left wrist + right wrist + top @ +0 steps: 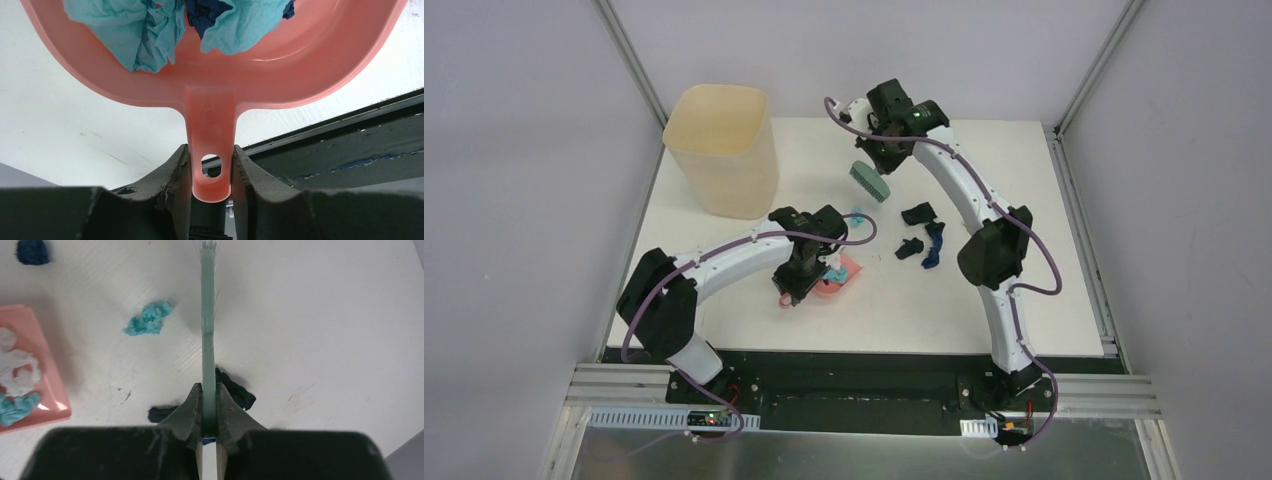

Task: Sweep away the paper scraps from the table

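My left gripper (pixel 812 278) (pixel 212 172) is shut on the handle of the pink dustpan (pixel 848 272) (pixel 210 95), near the table's front middle. The pan holds light blue scraps (pixel 145 30), a dark blue one (pixel 207 12) and a white one (pixel 17 370). My right gripper (pixel 880 160) (pixel 209 405) is shut on the teal brush (pixel 870 182) (pixel 208 325), held above the white table (pixel 1024 290). Loose scraps lie to the pan's right: two black (pixel 917 213) (pixel 909 248), one dark blue (pixel 934 245); one light blue (pixel 858 214) (pixel 148 319) lies behind the pan.
A tall cream bin (pixel 724 150) stands at the table's back left. The black front edge (pixel 345 145) runs in front of the dustpan handle. Grey walls and metal frame posts enclose the table on three sides.
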